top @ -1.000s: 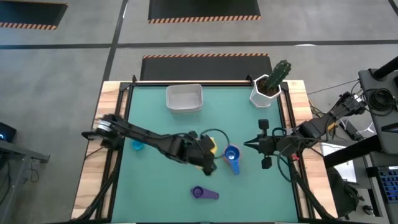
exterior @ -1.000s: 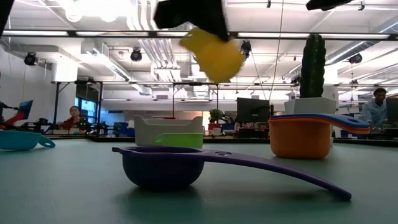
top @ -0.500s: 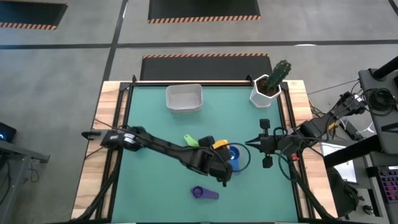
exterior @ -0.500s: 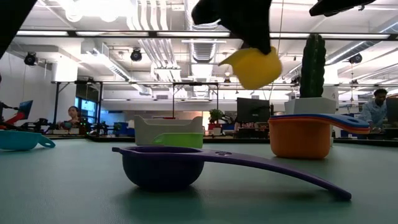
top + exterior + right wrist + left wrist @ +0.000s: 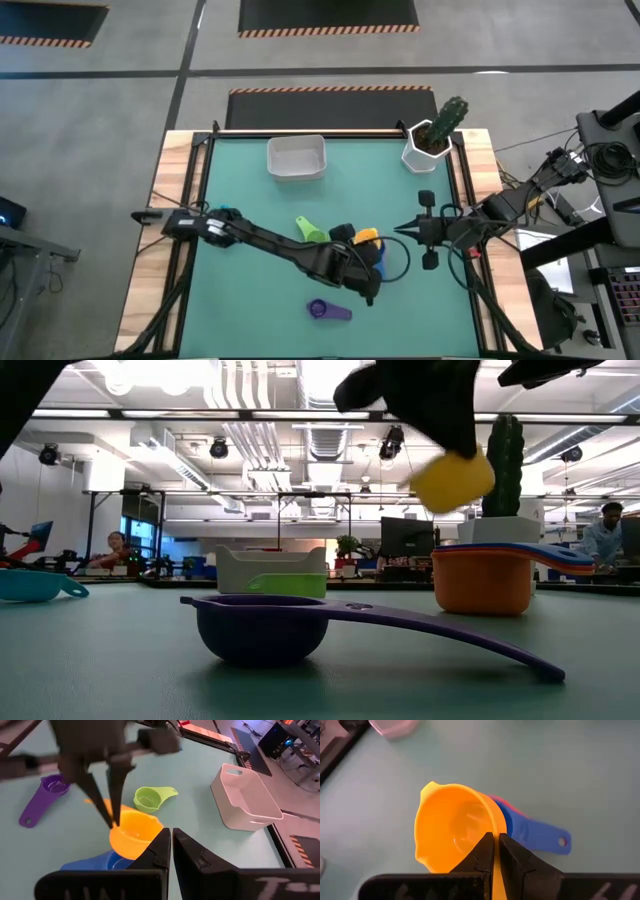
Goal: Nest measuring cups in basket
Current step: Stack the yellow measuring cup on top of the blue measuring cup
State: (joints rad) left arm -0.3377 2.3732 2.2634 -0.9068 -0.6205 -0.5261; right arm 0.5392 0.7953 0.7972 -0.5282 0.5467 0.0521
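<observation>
High view shows my left end effector [image 5: 362, 262] reaching across the green desk [image 5: 250, 290] to a spot a little toward four o'clock of the desk's middle, its fingers pressed together on the handle of the yellow measuring cup [image 5: 366, 237], which hangs in the air over the blue measuring cup [image 5: 378, 255]. In my left wrist view the yellow cup's bowl sits just beyond my closed fingers [image 5: 485, 855], mouth facing up toward the camera, with the blue cup's handle poking out from under it. From the low view the blue cup is nested inside the orange measuring cup [image 5: 482, 582], which stands on the desk, and the yellow cup floats above and just beside that stack without touching it. The green measuring cup [image 5: 308, 230] lies at about nine o'clock from the stack, near it. The purple measuring cup [image 5: 328, 311] lies at about six o'clock of the desk, well apart from the others. A teal measuring cup [image 5: 35, 584] sits far off at nine o'clock. The white basket [image 5: 296, 157] stands at twelve o'clock of the desk. A cactus pot [image 5: 432, 139] stands at the two o'clock corner. My right end effector [image 5: 400, 231] waits at three o'clock, fingers pressed together with nothing between them.
</observation>
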